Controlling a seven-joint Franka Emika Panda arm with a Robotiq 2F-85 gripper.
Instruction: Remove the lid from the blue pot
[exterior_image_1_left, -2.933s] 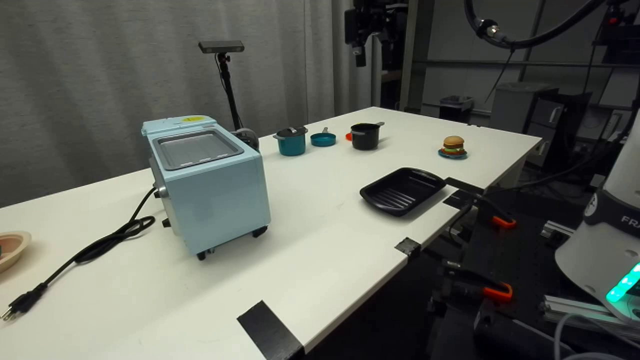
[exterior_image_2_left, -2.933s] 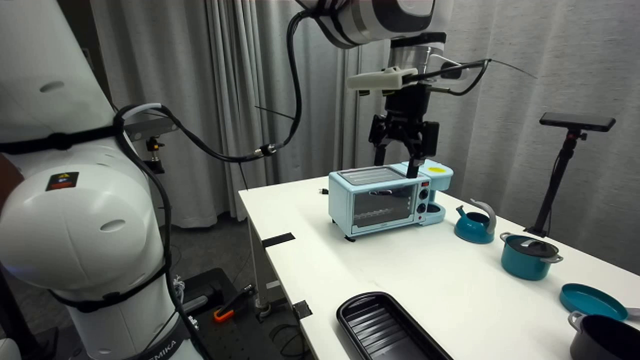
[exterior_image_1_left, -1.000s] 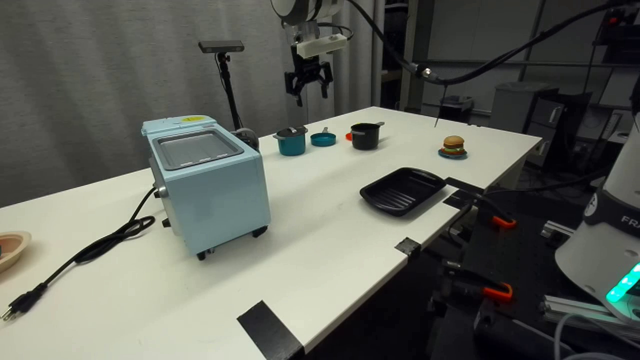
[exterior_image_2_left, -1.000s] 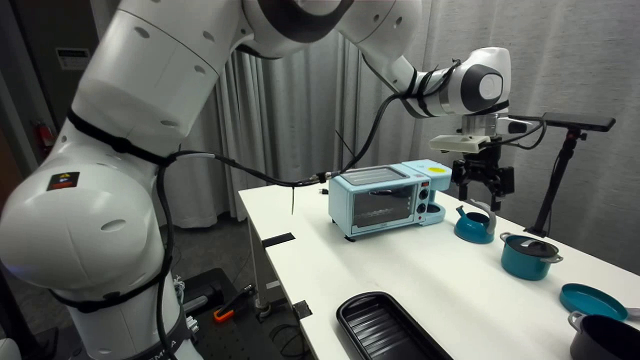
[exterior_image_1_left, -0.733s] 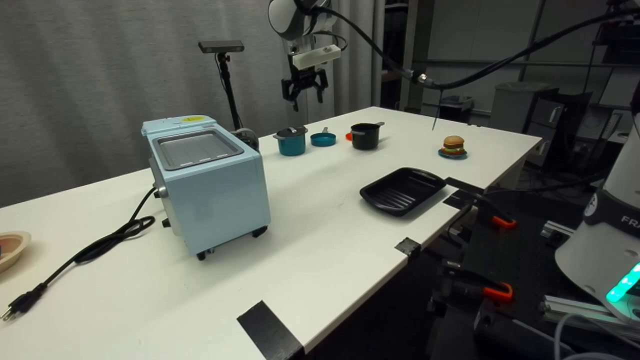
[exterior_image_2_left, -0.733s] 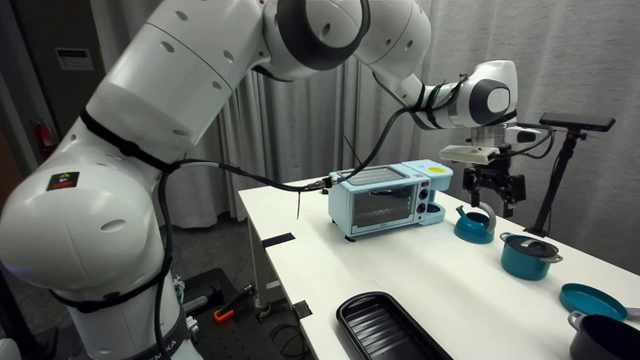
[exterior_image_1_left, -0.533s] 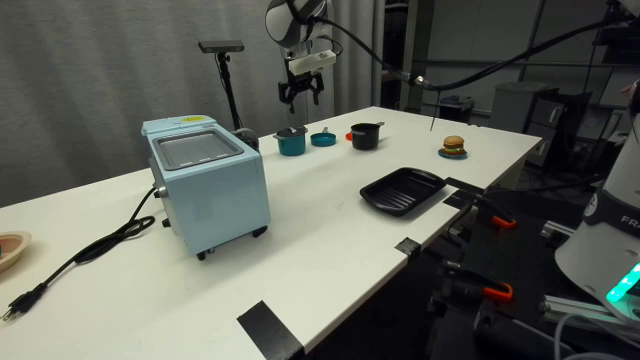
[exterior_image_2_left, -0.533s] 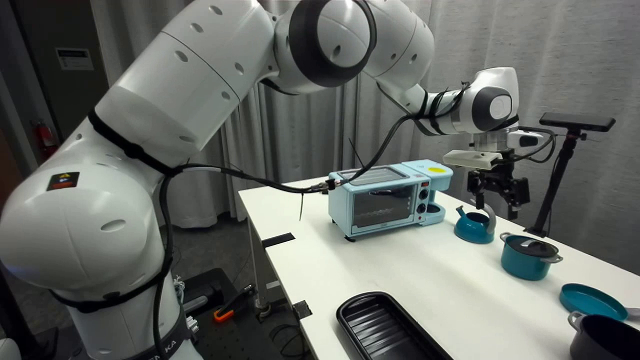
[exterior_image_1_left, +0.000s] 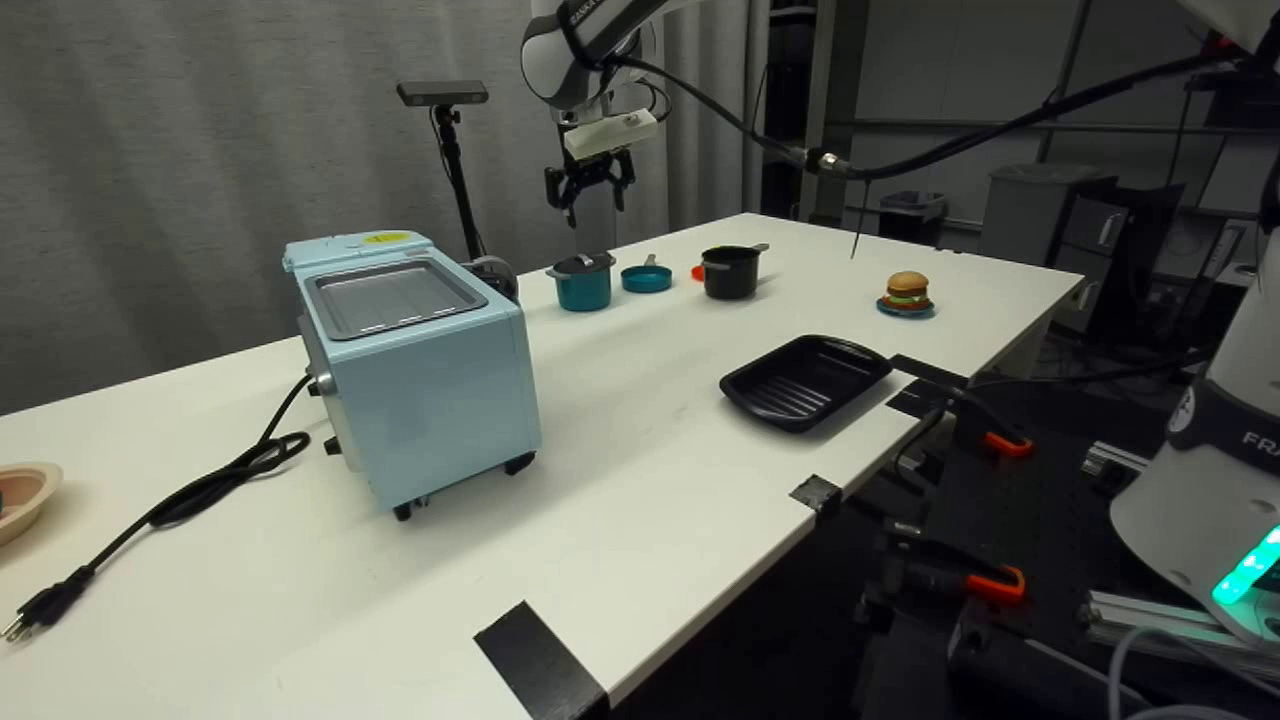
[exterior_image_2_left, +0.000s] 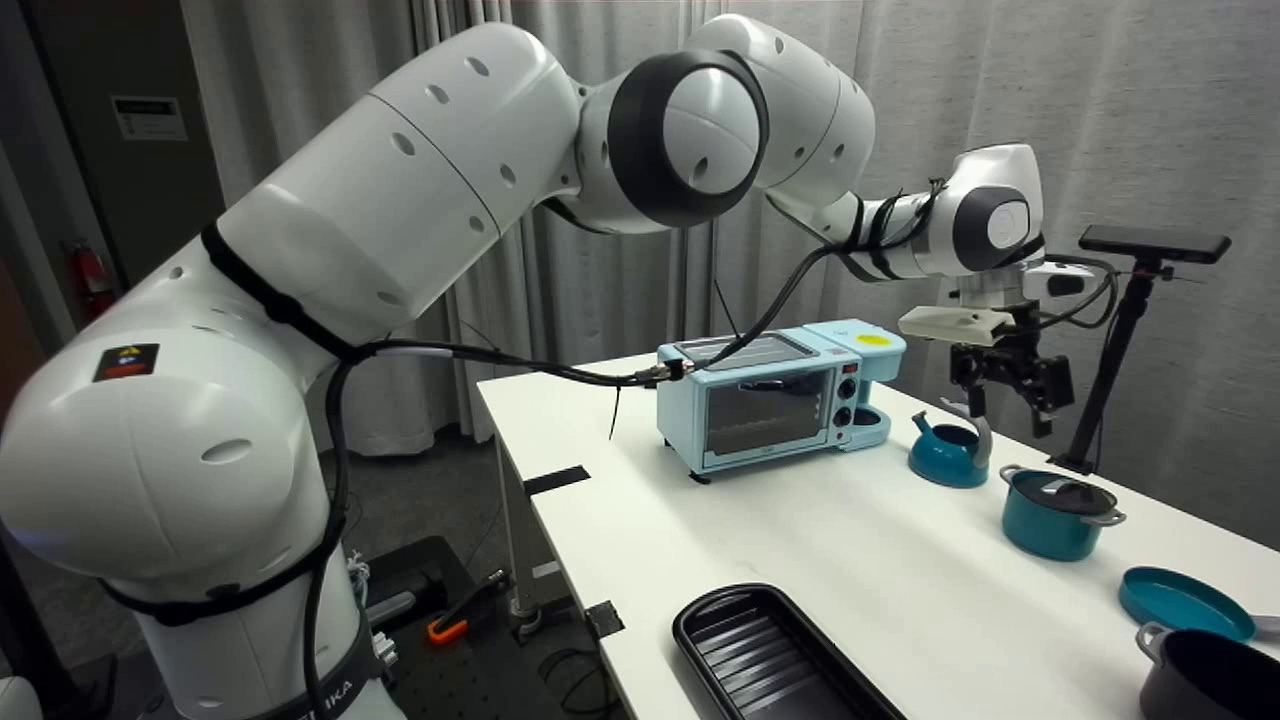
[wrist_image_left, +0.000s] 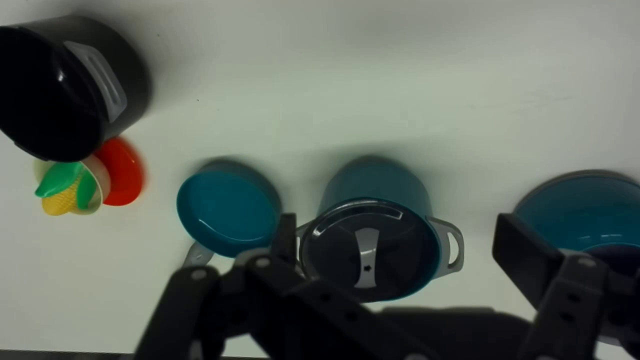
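Gripper (exterior_image_2_left: 1010, 416): hangs over the white table (exterior_image_1_left: 620, 540), toward the grey curtain (exterior_image_1_left: 200, 150); the black fingers (wrist_image_left: 525, 257) point downward and stand well apart.
Lid (wrist_image_left: 395, 250): dark round disc with a light grey central grip (wrist_image_left: 367, 257); rests on the blue pot (wrist_image_left: 380, 180), below the fingers and clear of them. The wrist view frames it between the two fingers.
Blue pot: squat, teal, upright on the table, a grey loop handle (wrist_image_left: 443, 260) at each side; one loop is partly hidden by a finger in the wrist view.
Teal pan (wrist_image_left: 227, 212): shallow, grey-handled, just beside the blue pot, to its left in the wrist view.
Kettle (exterior_image_2_left: 945, 458): teal, with a spout and raised grey handle, near the blue pot on the side opposite the pan.
Dark pot (wrist_image_left: 120, 65): upright beyond the pan, seen in both exterior views; interior too dark to read.
Corn-shaped piece (wrist_image_left: 62, 200): yellow with green leaves, beside a red piece (wrist_image_left: 122, 172), both near the dark pot.
Black tray (exterior_image_1_left: 805, 385): ribbed, rectangular, near the robot-side edge of the table, well apart from the blue pot.
Toy burger (exterior_image_1_left: 907, 288): set on a small teal plate (exterior_image_1_left: 905, 313), in an exterior view.
Light-blue appliance (exterior_image_1_left: 430, 400): boxy, on short dark feet, a grey panel on top; the black cord (exterior_image_1_left: 190, 503) trails across the tabletop.
Bowl (exterior_image_1_left: 45, 498): beige, cut off by the border of an exterior view.
Arm (exterior_image_2_left: 430, 170): white, bent at a raised elbow, extended over the table.
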